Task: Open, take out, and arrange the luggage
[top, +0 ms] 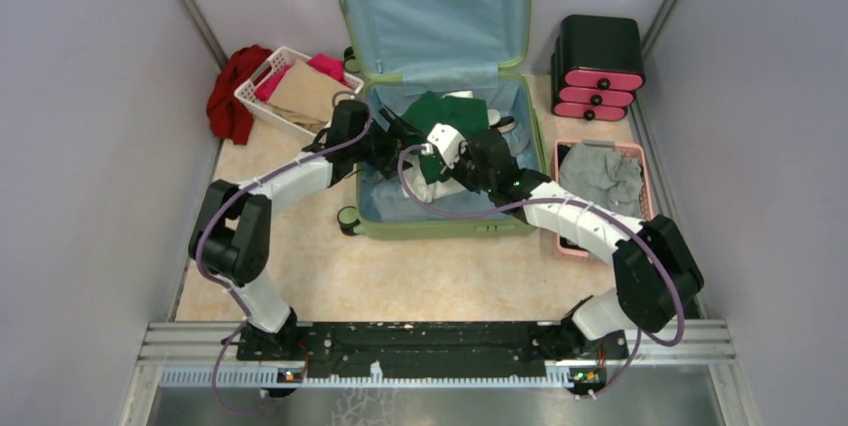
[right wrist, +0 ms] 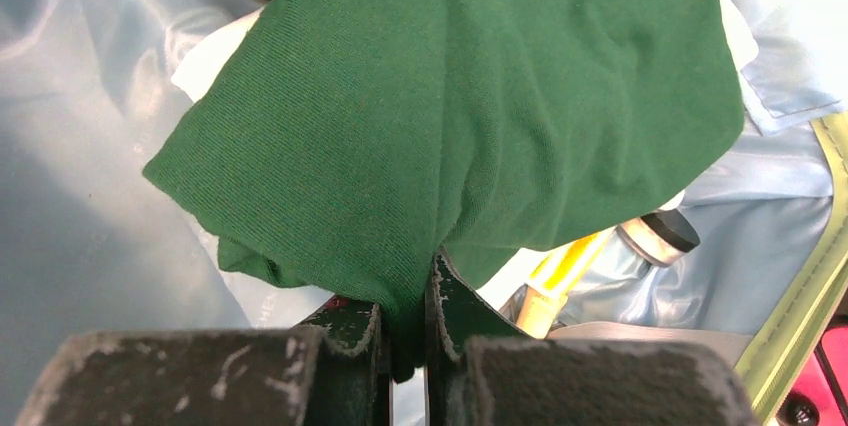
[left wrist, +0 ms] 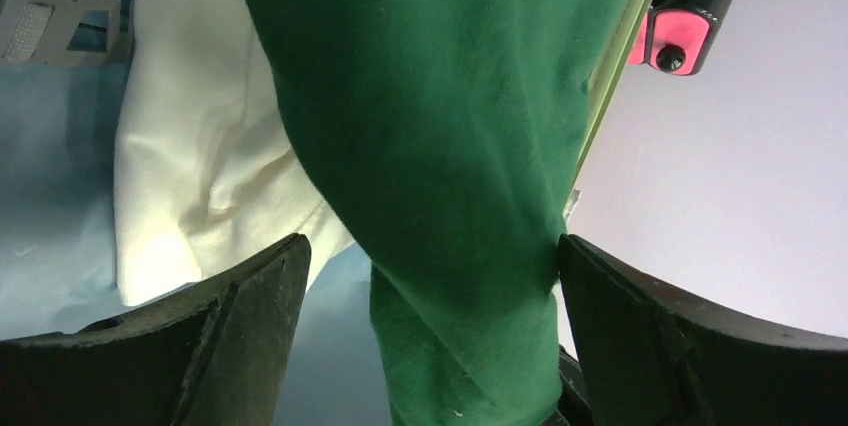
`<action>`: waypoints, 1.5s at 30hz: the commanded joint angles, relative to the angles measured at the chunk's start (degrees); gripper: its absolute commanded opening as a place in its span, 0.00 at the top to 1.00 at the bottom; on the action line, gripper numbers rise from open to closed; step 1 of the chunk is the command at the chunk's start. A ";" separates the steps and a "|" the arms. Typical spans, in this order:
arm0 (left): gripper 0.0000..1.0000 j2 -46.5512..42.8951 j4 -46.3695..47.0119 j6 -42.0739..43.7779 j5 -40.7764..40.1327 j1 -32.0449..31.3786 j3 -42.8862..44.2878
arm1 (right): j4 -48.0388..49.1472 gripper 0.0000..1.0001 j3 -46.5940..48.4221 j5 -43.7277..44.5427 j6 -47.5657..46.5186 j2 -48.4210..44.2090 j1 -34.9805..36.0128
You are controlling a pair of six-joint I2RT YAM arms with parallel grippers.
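The light-green luggage (top: 440,229) lies open in the middle of the table, with its blue-lined lid standing up at the back. A dark green garment (top: 445,111) lies inside it over a white cloth (left wrist: 190,176). My right gripper (right wrist: 405,296) is shut on a fold of the green garment (right wrist: 450,96) and lifts it a little; it also shows in the top view (top: 432,151). My left gripper (left wrist: 432,246) is open, with its fingers wide apart on either side of the hanging green garment (left wrist: 440,146). It reaches in from the left (top: 400,131).
A white basket (top: 262,74) with tan and pink clothes and a red cloth (top: 232,96) stand at the back left. A black-and-pink drawer box (top: 598,66) is at the back right. A pink basket (top: 630,149) with grey clothes is right of the luggage. A yellow-handled item (right wrist: 565,271) lies in the luggage.
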 commanded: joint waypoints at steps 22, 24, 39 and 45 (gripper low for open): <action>0.45 8.46 -4.37 -2.78 -9.49 1.92 8.97 | -14.42 1.00 10.55 -14.67 -7.06 -7.47 -4.98; 0.62 7.64 -2.74 -1.84 -9.41 2.01 8.88 | -15.66 1.00 10.98 -15.29 -7.66 -7.70 -5.41; 1.00 5.50 -5.16 12.37 -7.06 -0.07 24.65 | -26.24 1.00 19.73 -17.40 -6.62 -12.32 -11.43; 1.00 8.59 -5.82 15.03 -6.30 -4.15 33.47 | -30.62 1.00 20.68 -16.49 -6.59 -16.68 -15.02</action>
